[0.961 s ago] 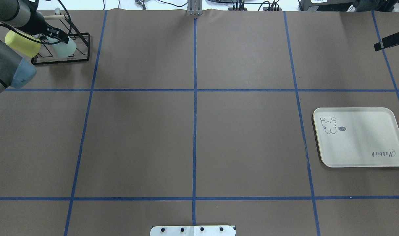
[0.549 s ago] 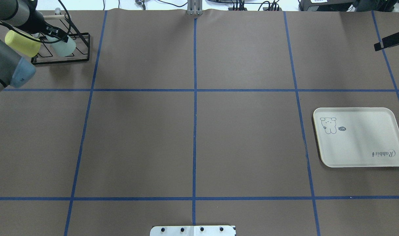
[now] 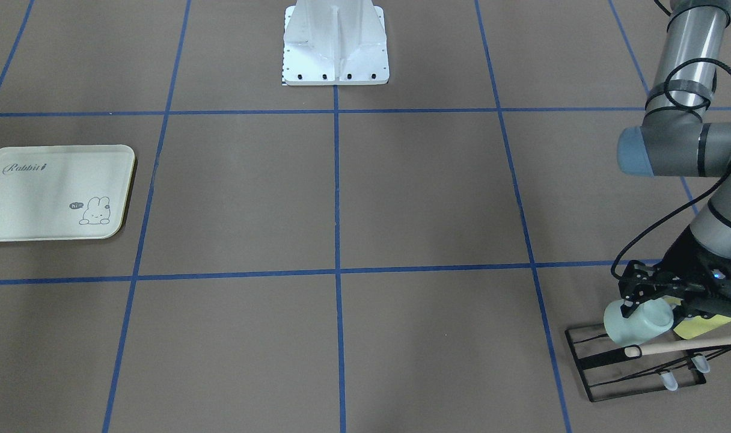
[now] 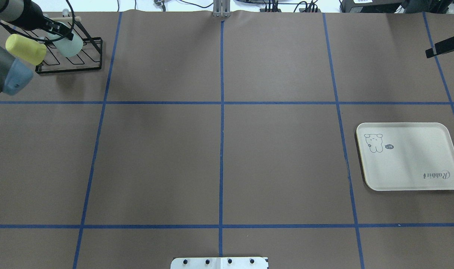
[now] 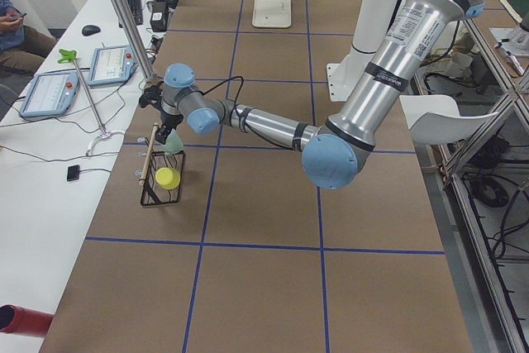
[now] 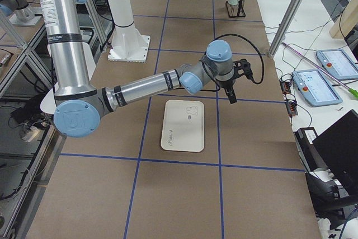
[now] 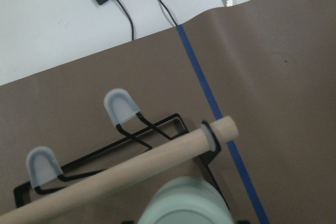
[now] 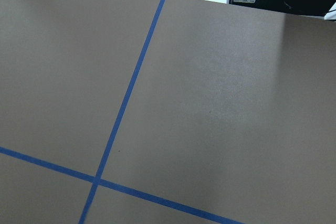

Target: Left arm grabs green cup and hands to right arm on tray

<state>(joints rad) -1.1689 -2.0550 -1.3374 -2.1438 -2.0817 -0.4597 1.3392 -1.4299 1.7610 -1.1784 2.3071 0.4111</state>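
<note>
My left gripper (image 4: 57, 31) is shut on the pale mint-green cup (image 4: 69, 44) and holds it tilted over the black wire rack (image 4: 86, 64) at the table's far left corner. The front view shows the cup (image 3: 636, 322) under the black gripper (image 3: 651, 294), just above the rack's wooden rod (image 3: 690, 344). The cup's end fills the bottom of the left wrist view (image 7: 186, 203). The cream Rabbit tray (image 4: 410, 157) lies bare at the right. My right gripper (image 4: 446, 45) hovers beyond the tray near the right edge; I cannot tell how its jaws stand.
A yellow-green cup (image 4: 25, 48) sits on the rack beside the held cup. The rack's capped pegs (image 7: 122, 107) stand free. The robot base plate (image 3: 335, 42) is at the near middle edge. Blue tape lines grid the brown table.
My left gripper has moved with the mint-green cup toward the table's far edge, drawing it up off the rack. The yellow-green cup, tray and right arm have not moved.
</note>
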